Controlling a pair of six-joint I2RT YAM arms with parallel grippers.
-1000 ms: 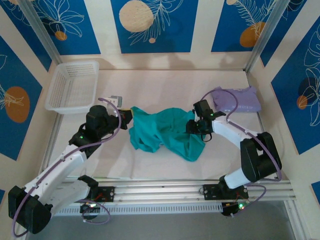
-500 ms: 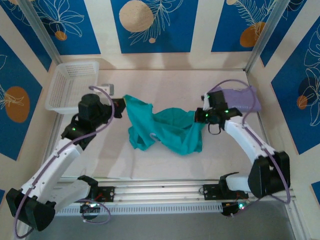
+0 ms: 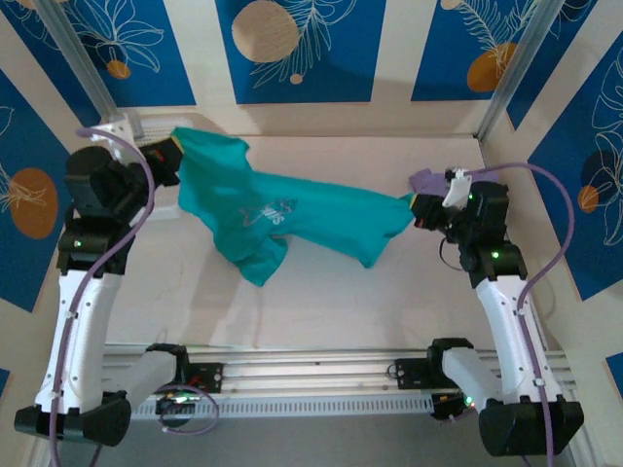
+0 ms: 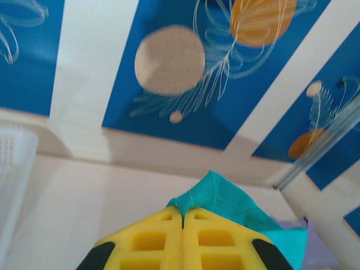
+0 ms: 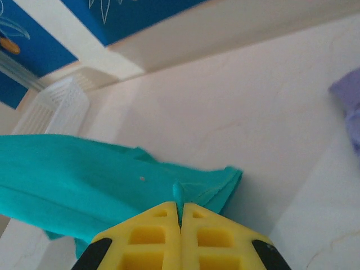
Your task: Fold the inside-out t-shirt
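Hanging stretched, seemingly airborne: t-shirt (image 3: 311, 219).

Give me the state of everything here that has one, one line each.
t-shirt, pulled out between both grippers, one part hanging down, white print showing.
left gripper, shut on one end of the t-shirt.
right gripper, shut on the other end of the t-shirt.
lavender shirt, lying on the table, not held.
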